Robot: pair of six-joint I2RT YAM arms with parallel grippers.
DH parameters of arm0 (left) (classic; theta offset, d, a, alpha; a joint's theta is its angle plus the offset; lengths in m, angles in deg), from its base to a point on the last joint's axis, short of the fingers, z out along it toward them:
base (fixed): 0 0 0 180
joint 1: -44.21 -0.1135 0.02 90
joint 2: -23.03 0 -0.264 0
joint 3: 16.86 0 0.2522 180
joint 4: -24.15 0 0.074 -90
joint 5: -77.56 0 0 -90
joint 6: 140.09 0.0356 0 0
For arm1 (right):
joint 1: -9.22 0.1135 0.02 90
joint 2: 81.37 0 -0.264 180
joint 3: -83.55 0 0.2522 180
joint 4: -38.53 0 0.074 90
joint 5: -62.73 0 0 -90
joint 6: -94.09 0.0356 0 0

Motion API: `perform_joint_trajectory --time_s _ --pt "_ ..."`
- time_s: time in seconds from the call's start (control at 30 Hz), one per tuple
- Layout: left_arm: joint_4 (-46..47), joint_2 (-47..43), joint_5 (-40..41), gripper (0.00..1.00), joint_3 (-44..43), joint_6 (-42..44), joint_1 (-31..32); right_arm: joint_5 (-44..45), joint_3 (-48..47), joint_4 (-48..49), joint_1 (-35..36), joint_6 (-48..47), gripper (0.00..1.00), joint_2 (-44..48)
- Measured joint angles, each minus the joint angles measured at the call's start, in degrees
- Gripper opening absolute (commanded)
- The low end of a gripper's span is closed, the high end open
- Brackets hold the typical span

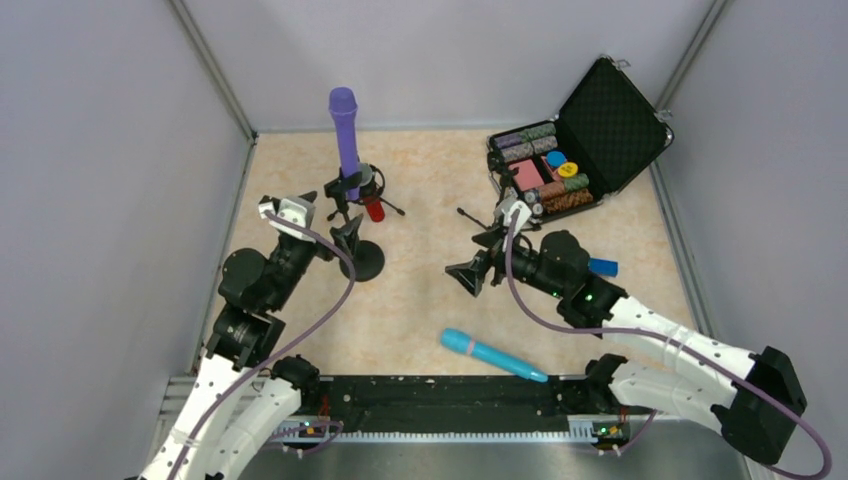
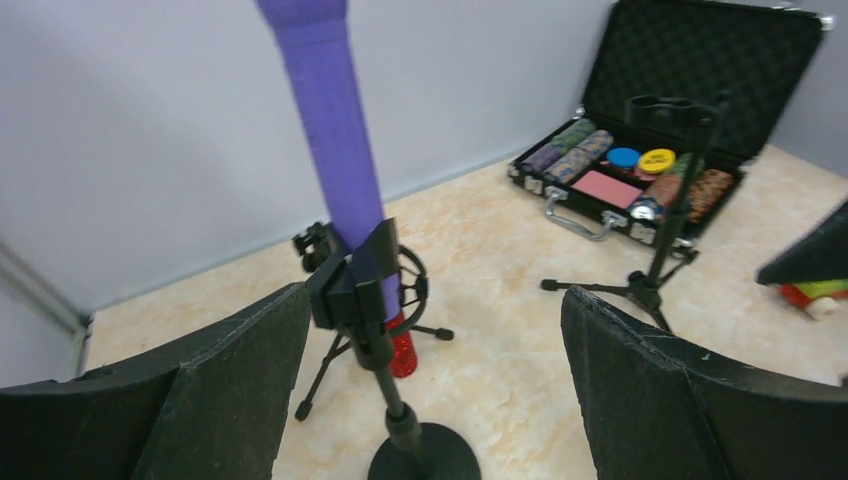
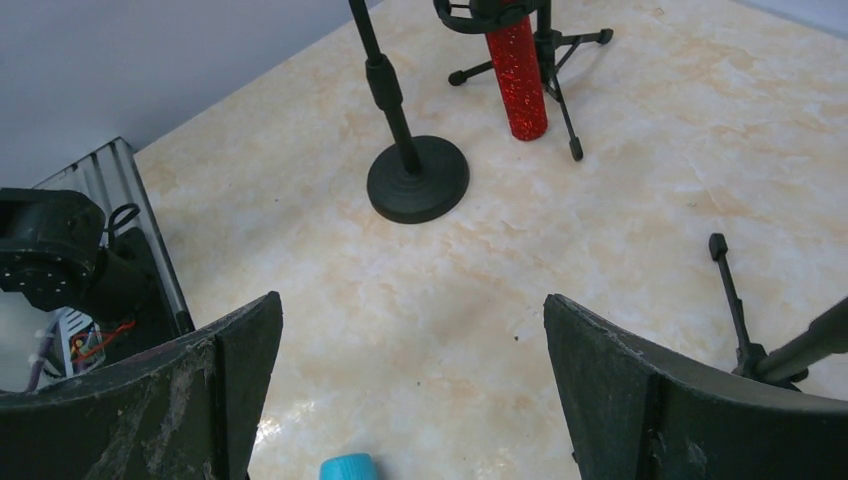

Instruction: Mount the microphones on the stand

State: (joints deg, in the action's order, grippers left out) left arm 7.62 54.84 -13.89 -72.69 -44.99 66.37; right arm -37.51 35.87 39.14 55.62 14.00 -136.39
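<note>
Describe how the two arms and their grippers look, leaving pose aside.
Both the left arm and the right arm have white shell links near the base and black motor joints farther out. A purplish-grey cable loops along each. The right arm shows a small green light. The left gripper and right gripper each have two broad, black, wedge-shaped fingers with scuffed edges.

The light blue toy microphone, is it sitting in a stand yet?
No, the light blue toy microphone lies flat on the beige marble-pattern table, held by no stand.
</note>
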Motion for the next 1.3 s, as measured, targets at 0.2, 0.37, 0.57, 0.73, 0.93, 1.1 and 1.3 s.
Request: perform_joint_trajectory --time_s 0.2,0.37,0.57,0.73,0.93,1.1,1.3 --pt "-0.6 1.1 -12.6 0.99 -2.6 -0.1 0.0 -5.3 -5.8 -7.9 -6.8 2.8 0.99 0.9" --pt "2.3 3.7 -22.3 0.99 -2.6 -2.1 0.0 -8.4 -11.7 -13.2 -13.0 3.8 0.99 1.2" --pt "9.4 10.0 -28.3 0.99 -2.6 -7.8 1.6 -9.6 -17.0 -16.4 -18.3 3.8 0.99 1.6" --pt "11.8 18.8 -26.3 0.99 -4.3 -10.3 7.8 -8.9 -17.9 -17.6 -20.8 3.8 0.99 1.7" --pt "15.0 31.3 -22.1 0.99 -9.9 -11.3 16.6 -7.0 -16.3 -18.7 -24.5 6.0 0.99 3.3" --pt "20.9 41.8 -18.6 0.99 -14.2 -17.6 18.6 -6.5 -12.1 -18.8 -30.6 9.5 0.99 7.3" --pt "25.2 55.8 -11.1 0.99 -21.4 -23.1 21.4 -6.6 -8.9 -18.9 -35.4 12.4 0.99 10.9"
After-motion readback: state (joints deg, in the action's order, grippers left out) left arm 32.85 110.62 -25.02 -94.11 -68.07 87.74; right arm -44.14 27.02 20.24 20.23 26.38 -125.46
